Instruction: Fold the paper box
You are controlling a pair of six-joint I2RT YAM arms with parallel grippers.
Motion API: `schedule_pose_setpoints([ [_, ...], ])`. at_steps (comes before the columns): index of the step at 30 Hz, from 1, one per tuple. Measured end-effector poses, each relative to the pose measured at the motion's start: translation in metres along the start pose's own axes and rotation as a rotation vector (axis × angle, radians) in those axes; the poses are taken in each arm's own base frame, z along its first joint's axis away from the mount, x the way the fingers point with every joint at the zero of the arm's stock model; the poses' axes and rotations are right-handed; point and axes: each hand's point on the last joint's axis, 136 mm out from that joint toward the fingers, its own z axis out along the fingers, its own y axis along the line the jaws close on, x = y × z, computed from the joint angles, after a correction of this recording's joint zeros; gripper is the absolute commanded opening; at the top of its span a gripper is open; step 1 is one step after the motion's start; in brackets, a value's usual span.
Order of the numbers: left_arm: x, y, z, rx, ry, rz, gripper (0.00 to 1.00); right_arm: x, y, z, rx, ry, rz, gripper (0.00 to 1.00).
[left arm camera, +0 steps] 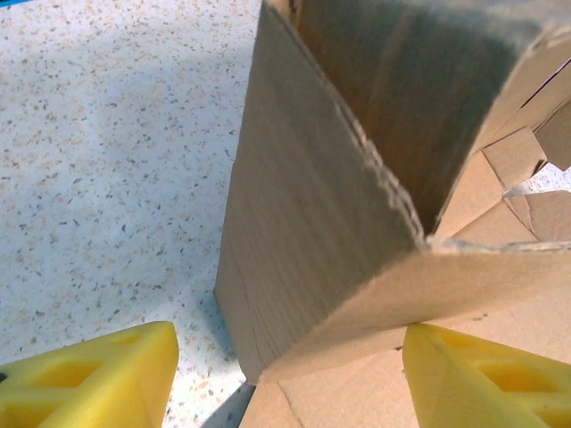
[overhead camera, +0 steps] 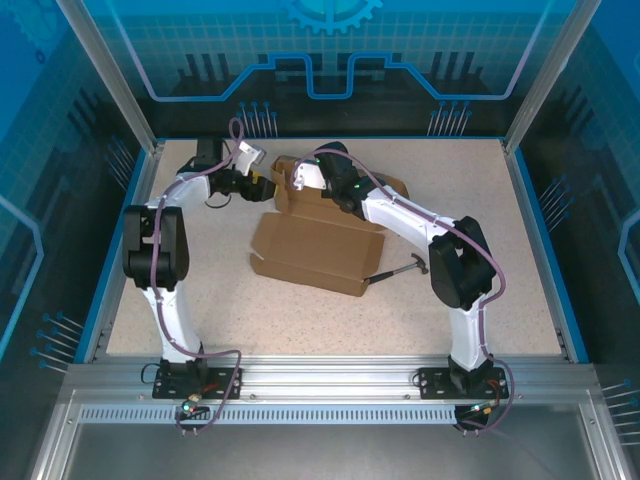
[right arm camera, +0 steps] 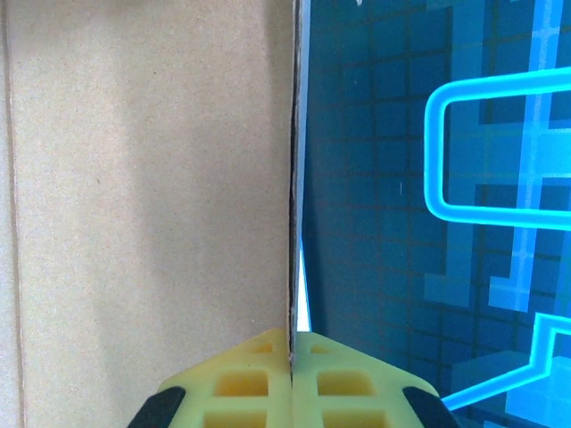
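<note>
Top view: the paper box [overhead camera: 318, 250] lies partly folded on the speckled table [overhead camera: 300, 320], and both arms reach to its far end. A small hammer [overhead camera: 402, 270] lies by the box's near right corner. We cannot tell whether the two touch.

Right pincer [right arm camera: 291, 361]: jaws fully closed, with the yellow fingers [right arm camera: 241, 383] pressed together on the thin edge of a cardboard panel of the box. The panel stands straight up out of the jaws. Its plain brown face spreads away to the left of the pincer, and a fold crease runs along it at the far left. To the right of the pincer we see the blue enclosure wall [right arm camera: 428, 178].

Left pincer [left arm camera: 290, 343]: jaws wide apart, holding nothing. A raised corner of the box stands directly ahead of it, between the two yellow fingers [left arm camera: 98, 379]. The left finger is clear of the cardboard, with bare table between it and the corner's outer wall. The right finger sits just beside the lower edge of the adjoining wall, and we cannot tell whether they touch. The top edge of the corner is ragged corrugated board. Ahead and to the right of the pincer, cut tabs and flaps lie inside the box.

In the top view the two pincers are close together at the box's far end, with the raised cardboard between them.
</note>
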Motion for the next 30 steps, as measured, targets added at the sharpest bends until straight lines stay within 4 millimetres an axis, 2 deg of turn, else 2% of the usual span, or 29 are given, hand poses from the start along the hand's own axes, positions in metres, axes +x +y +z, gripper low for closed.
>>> schedule_pose_setpoints([
  [7,0.0,0.003,0.009,-0.051,-0.003,0.021,0.68,0.003,0.006,0.001,-0.007,0.003,-0.035,0.0],
  [16,-0.003,0.005,0.013,-0.121,-0.01,0.022,0.75,0.004,0.008,0.001,-0.004,0.003,-0.05,0.0],
  [30,-0.007,0.014,0.013,-0.229,-0.054,-0.003,0.71,0.007,0.007,0.001,-0.004,0.007,-0.054,0.0],
])
